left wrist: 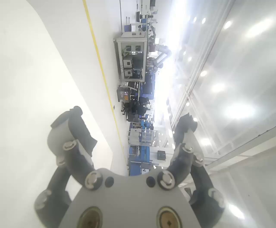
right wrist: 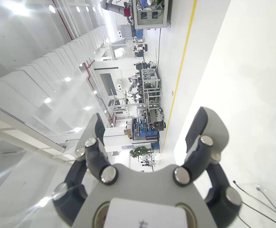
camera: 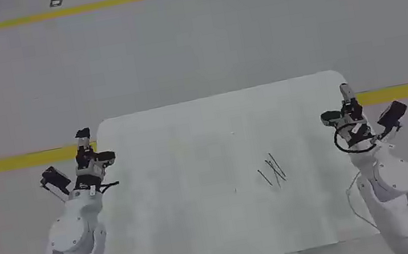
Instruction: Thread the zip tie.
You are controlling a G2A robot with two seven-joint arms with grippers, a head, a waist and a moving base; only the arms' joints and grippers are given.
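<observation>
Left gripper [left wrist: 131, 121]: released, jaws spread wide, nothing between them; beside one side edge of white round-cornered table [camera: 188, 129]. Right gripper [right wrist: 149, 121]: released likewise, by the opposite edge. Thin black plastic zip ties [camera: 272, 171]: several, loose on table between grippers, nearer right one, touching neither.
</observation>
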